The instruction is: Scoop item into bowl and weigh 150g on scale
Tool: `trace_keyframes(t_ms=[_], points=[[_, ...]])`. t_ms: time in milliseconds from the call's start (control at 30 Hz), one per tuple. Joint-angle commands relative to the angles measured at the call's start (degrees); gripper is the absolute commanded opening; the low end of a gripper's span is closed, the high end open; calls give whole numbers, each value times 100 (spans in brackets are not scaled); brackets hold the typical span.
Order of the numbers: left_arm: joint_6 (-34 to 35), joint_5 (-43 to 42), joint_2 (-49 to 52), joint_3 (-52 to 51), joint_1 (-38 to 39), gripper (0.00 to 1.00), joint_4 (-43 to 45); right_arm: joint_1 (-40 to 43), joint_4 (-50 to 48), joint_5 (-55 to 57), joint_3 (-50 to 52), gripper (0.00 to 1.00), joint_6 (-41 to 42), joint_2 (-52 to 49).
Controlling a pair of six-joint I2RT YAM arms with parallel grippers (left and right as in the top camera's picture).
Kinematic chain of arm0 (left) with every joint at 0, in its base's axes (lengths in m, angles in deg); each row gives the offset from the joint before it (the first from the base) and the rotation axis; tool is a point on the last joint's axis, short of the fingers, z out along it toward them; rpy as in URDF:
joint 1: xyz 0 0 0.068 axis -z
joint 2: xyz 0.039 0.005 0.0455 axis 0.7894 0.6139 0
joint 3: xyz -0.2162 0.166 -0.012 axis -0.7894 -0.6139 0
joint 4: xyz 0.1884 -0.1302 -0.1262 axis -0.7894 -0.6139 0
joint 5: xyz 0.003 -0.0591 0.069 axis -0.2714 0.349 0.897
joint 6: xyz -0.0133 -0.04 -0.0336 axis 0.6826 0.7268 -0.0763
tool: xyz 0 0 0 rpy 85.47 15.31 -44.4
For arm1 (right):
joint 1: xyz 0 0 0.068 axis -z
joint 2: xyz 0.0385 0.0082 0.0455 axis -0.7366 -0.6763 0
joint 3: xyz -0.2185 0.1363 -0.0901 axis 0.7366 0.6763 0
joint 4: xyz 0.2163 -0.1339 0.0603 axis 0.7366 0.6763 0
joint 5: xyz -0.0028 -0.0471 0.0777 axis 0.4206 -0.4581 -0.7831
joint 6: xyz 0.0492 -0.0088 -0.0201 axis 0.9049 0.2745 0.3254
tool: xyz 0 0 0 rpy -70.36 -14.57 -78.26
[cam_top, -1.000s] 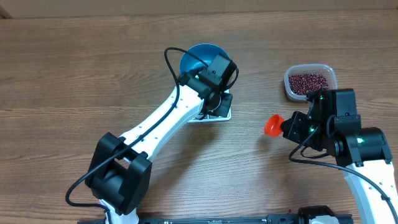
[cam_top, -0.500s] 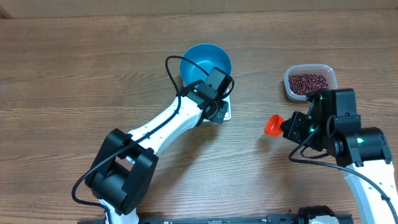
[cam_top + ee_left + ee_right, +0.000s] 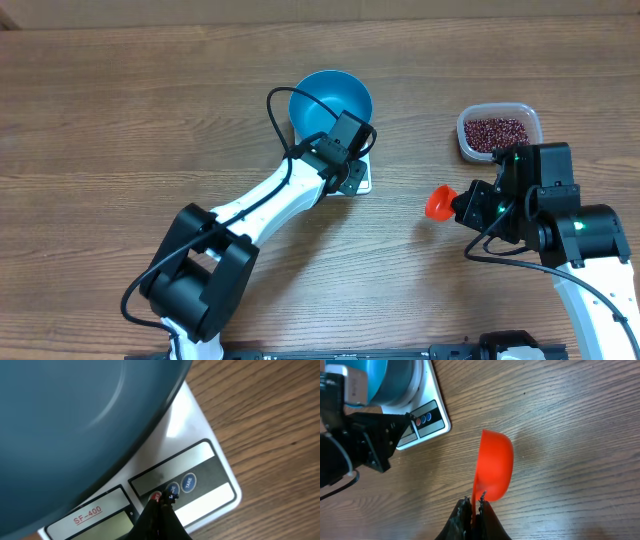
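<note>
The setting reads as a robotics lab bench. A brown wood-grain tabletop [image 3: 120,120] carries a left white-and-black jointed robot arm [image 3: 265,195] and a right white-and-black jointed robot arm [image 3: 590,235]. An exposed black cable [image 3: 269,105] loops off the left one.

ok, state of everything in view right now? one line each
round bright blue bowl: sitting on the scale, empty
flat white kitchen scale: carrying the bowl, button panel uncovered
left gripper: shut, tips at the scale's buttons
right gripper: shut on the scoop's handle
orange plastic scoop: held, no beans showing in it
clear plastic tub: lid off, holding the beans
dark red-brown beans: heaped in the tub
</note>
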Motion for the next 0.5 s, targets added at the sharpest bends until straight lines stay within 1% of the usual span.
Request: trace_keyframes(t_ms=[0,333,467], points=[[-129,116,358,-50,7,4,-11,11,7,61,-168,4,15,46],[-129,170,428,-50,0,4,-17,11,50,61,-168,4,15,46],[-129,503,428,-50,0,4,66,11,50,61,-166,4,15,46]])
